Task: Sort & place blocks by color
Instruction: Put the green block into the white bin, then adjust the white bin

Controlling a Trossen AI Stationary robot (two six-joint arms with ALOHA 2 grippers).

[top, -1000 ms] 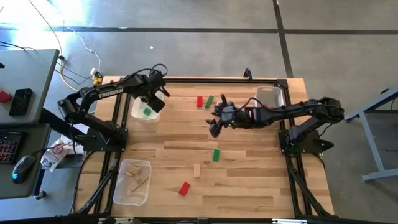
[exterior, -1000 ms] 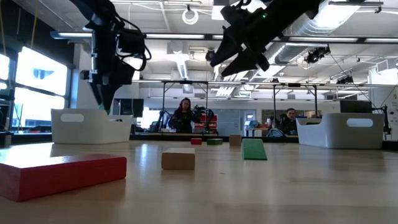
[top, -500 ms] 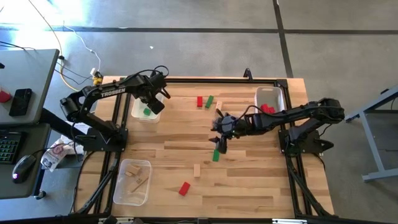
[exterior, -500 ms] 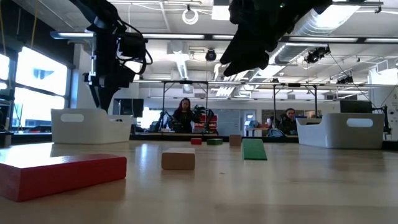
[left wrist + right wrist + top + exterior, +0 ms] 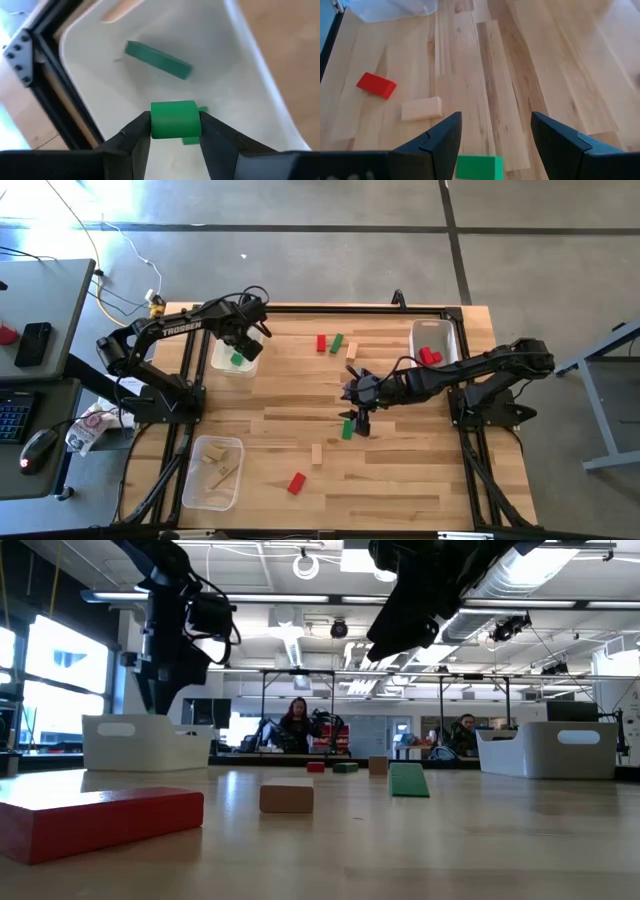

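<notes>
Swinging nearer the table's middle over the last second, the right arm has carried the right gripper (image 5: 357, 420) from beside the red and green pair at the far edge down to the lone green bar (image 5: 475, 168); the left arm has barely shifted above its bin.

On the table (image 5: 400, 470), the white bin (image 5: 236, 358) on the left already holds green bars (image 5: 158, 59), and the left gripper (image 5: 175, 132) hangs over it, clenched on a green block (image 5: 175, 119).

The right gripper is released, fingers spread wide and empty. The right wrist view puts the lone green bar at the bottom edge, nearer the left finger, its long axis lying across the gap rather than along it. That suggests the fingers would have to bracket its ends, though whether the spread clears that length I cannot tell. The plain wood block (image 5: 421, 108) and red block (image 5: 376, 85) lie farther off, clear of this approach.
</notes>
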